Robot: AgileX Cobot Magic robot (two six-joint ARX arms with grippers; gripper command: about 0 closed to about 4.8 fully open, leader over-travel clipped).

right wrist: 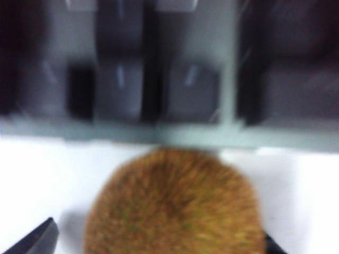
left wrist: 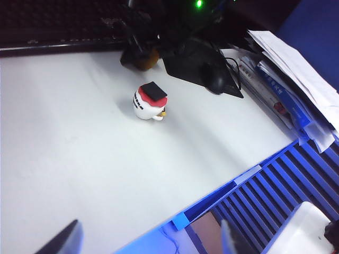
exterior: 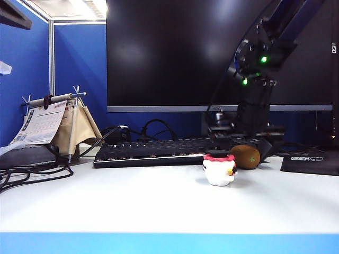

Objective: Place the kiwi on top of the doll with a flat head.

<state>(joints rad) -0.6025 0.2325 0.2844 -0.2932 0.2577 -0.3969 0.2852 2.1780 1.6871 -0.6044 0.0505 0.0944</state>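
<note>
- The kiwi (right wrist: 175, 203) lies on the white table (exterior: 132, 196) between the spread, empty jaws of the right gripper (right wrist: 159, 246), just in front of the keyboard (exterior: 153, 151) and just beside the doll (exterior: 219, 169).
- Step in hand, as I judge: the pick. Next the jaws must close on the fruit, lift, then carry it over the doll's flat black top.
- The keyboard edge crowds the far side.
- The left gripper (left wrist: 148, 243) hangs open, well apart from the doll.

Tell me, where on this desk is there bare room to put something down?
The white tabletop is bare from the black keyboard forward to the blue front edge, left of the small white doll with a flat black top. It is crowded behind the doll, where the open right claw hangs over the fuzzy brown kiwi.
</note>
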